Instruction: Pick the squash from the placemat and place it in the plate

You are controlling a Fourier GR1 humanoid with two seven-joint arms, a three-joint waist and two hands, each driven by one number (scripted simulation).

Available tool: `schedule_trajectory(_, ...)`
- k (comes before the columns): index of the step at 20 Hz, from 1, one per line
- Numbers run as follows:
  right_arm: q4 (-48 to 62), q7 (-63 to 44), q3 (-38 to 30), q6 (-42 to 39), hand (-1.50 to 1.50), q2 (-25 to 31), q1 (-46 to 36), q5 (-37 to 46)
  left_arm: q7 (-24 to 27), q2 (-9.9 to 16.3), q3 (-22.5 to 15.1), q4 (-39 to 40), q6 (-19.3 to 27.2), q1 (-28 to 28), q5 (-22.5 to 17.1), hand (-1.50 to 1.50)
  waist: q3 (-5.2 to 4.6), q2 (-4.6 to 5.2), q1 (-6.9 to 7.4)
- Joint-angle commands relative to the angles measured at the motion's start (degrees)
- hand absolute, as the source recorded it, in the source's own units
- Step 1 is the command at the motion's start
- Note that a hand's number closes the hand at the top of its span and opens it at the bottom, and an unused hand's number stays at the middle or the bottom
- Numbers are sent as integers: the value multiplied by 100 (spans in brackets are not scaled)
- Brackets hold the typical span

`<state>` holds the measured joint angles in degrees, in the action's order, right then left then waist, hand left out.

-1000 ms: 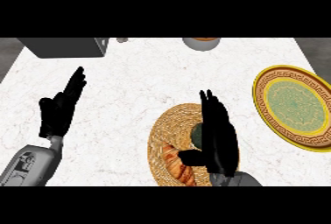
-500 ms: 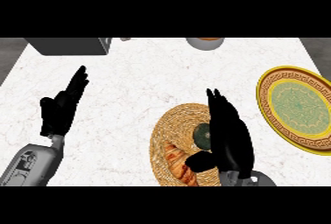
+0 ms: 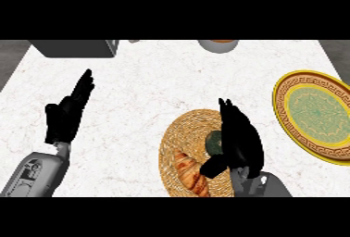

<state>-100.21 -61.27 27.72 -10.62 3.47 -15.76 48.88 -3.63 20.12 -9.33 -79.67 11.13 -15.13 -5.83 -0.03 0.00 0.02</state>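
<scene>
Squash, small dark-green round one, sits on the round woven straw placemat, just left of my right hand. Hand open, fingers straight, holding nothing. Judged rigid, light, smooth-skinned: wrap around its widest part. Gold-rimmed green plate lies right.

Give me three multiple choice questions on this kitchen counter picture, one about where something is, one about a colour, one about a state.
1. Where is the dark green squash?
A. on the round woven straw placemat
B. on the plate
C. on bare marble

2. What colour is the rim of the patterned round plate?
A. blue
B. yellow
C. white

3. How is the left hand?
A. curled round a cup
B. pressing the plate
C. open, holding nothing

Answers: 1 A, the squash lies on the weave beside the right hand; 2 B, a yellow band edges it; 3 C, straight fingers over the white marble counter.
</scene>
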Motion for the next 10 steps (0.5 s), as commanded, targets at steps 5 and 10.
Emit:
schedule_trajectory(5, 738, -209, -140, -264, -150, -333, 54, 152, -394, -51, 198, -27, -147, -322, 164, 0, 3, 2, -4)
schedule_trajectory(10, 1226, 55, -280, -93, -150, -338, 45, 176, -41, -200, 303, -203, -326, 224, 229, 0, 3, -2, 23)
